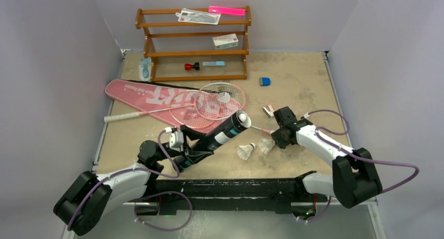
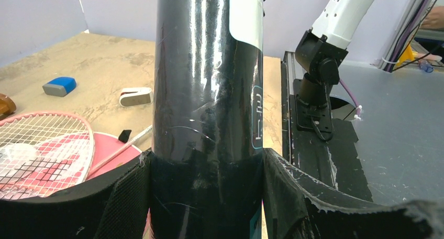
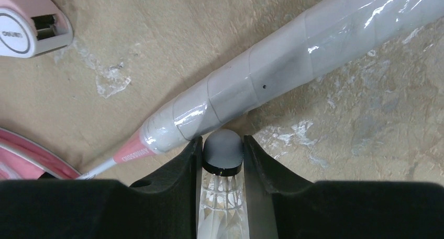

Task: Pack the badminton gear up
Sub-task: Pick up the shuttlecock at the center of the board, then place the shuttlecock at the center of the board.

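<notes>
Right wrist: right gripper (image 3: 222, 145) pinches feather shuttlecock (image 3: 222, 154) by rounded cork; left gripper (image 2: 207, 156) clamps glossy black tube (image 2: 204, 66).

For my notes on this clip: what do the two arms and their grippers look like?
Both the left arm and right arm have white links between bulky black joints, each with a looping purple cable. The left gripper and right gripper are black, with broad dark fingers.
</notes>
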You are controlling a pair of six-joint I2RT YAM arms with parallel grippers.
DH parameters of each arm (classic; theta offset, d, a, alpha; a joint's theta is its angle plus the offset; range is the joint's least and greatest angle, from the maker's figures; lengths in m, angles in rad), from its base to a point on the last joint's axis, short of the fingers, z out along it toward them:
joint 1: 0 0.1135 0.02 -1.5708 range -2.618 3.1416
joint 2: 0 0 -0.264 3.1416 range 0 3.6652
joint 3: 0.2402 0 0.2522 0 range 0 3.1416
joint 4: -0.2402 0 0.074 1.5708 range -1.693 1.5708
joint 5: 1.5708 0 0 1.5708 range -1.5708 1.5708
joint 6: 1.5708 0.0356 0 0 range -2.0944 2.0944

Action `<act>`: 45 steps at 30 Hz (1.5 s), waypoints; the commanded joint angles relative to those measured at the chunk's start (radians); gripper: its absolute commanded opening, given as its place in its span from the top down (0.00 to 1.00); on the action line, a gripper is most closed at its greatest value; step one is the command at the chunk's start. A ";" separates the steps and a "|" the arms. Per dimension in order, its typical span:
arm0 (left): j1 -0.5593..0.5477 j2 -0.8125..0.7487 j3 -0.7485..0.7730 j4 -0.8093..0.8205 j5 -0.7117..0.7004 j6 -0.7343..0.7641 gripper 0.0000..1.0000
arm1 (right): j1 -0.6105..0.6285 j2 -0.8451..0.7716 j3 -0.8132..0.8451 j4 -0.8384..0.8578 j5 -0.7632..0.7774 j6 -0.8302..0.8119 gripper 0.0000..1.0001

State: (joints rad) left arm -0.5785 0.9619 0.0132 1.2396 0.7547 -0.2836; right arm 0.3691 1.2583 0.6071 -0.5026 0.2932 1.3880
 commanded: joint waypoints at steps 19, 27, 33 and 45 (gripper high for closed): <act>-0.004 -0.016 0.024 -0.012 0.008 0.031 0.53 | -0.009 -0.362 -0.067 0.381 -0.323 -0.848 0.66; -0.003 -0.044 0.030 -0.058 0.007 0.030 0.53 | -0.006 -0.232 0.038 0.051 -0.195 -0.661 0.67; -0.004 -0.018 0.032 -0.027 0.005 0.031 0.53 | 0.023 -0.270 -0.020 -0.028 -0.107 -0.293 0.64; -0.004 0.017 0.023 0.041 0.020 0.017 0.53 | 0.074 -0.046 0.016 -0.108 -0.014 -0.095 0.65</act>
State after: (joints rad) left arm -0.5785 0.9771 0.0223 1.2011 0.7635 -0.2699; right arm 0.4107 1.1690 0.5884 -0.5930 0.2272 1.2434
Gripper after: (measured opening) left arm 0.641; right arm 0.358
